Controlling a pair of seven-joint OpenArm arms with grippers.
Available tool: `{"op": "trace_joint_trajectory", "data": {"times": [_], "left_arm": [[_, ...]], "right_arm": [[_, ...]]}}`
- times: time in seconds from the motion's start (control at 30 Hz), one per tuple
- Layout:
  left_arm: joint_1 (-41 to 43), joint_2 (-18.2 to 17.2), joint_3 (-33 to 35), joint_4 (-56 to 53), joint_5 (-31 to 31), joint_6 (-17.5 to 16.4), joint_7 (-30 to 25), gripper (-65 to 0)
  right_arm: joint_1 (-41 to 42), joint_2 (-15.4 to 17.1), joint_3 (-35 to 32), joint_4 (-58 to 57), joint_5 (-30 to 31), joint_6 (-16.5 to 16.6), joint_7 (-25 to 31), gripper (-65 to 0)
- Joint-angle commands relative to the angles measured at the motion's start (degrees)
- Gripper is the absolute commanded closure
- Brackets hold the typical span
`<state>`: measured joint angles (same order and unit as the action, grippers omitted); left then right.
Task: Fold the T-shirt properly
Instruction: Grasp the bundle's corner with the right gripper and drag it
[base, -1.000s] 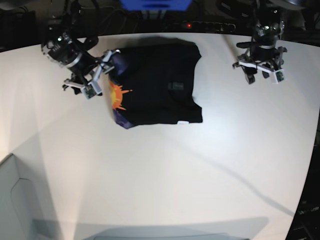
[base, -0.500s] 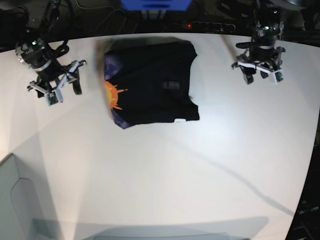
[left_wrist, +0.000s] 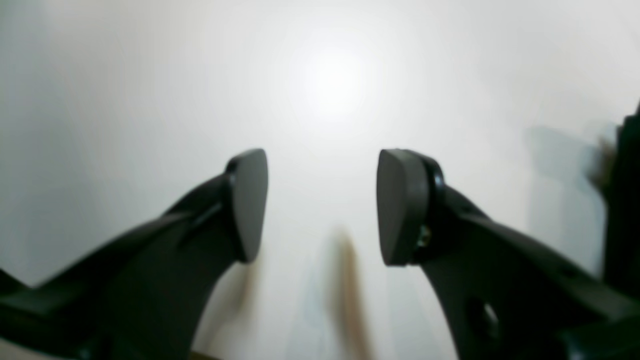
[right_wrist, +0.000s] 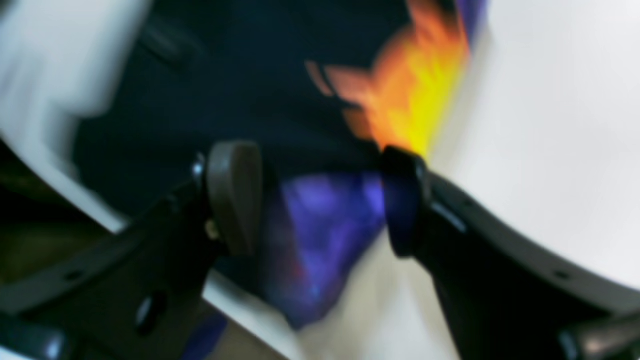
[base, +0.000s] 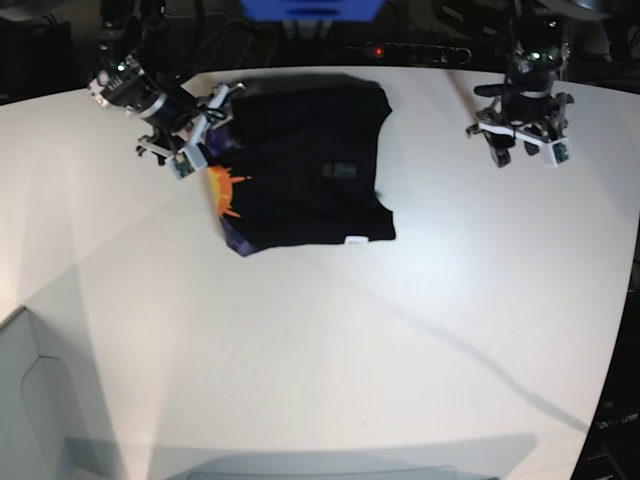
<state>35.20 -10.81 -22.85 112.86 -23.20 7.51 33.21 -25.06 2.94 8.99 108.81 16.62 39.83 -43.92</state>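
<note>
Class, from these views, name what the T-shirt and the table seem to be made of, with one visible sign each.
T-shirt: soft black cloth, matte, probably cotton knit; it lies folded in limp layers with a printed orange motif.
Table: hard smooth white surface, perhaps laminate; it shows a soft glare.

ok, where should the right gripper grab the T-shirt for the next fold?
Probably the T-shirt edge by the orange print, coming from the side where the right gripper hovers open. That edge lies flat and free on the table, nearest that arm.
</note>
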Motion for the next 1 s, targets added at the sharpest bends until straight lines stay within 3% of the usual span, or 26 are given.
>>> {"op": "trace_joint_trajectory", "data": {"times": [0.0,0.17,0.4,0.63,0.77,0.97], "left_arm": [[0.1,-0.6,-0.4,0.7,0.1,0.0,-1.1,-33.5],[0.1,-2.0,-0.4,-2.3,-0.3,0.0,-1.1,-33.5],[0.0,-2.1,-0.4,-3.8,0.0,0.0,-1.3,-33.5],[-0.1,-1.5,0.2,-3.3,-0.5,0.0,-1.3,-33.5],[-0.1,-0.9,1.8,-3.1,-0.5,0.0,-1.4,-33.7],[-0.2,-0.7,3.3,-3.1,-0.5,0.0,-1.4,-33.7]], "right_arm": [[0.9,0.8,0.4,-0.6,0.0,0.2,1.6,-38.5],[1.4,3.0,5.5,-4.9,-0.6,0.2,5.4,-38.5],[1.7,3.9,8.8,-4.6,-0.6,0.2,5.2,-38.5],[1.9,1.1,10.0,3.7,-0.5,0.2,4.8,-38.6],[5.9,-1.8,8.3,5.6,-0.7,0.2,4.8,-38.7],[14.8,-2.5,2.9,3.0,-0.8,0.2,4.7,-38.8]]}}
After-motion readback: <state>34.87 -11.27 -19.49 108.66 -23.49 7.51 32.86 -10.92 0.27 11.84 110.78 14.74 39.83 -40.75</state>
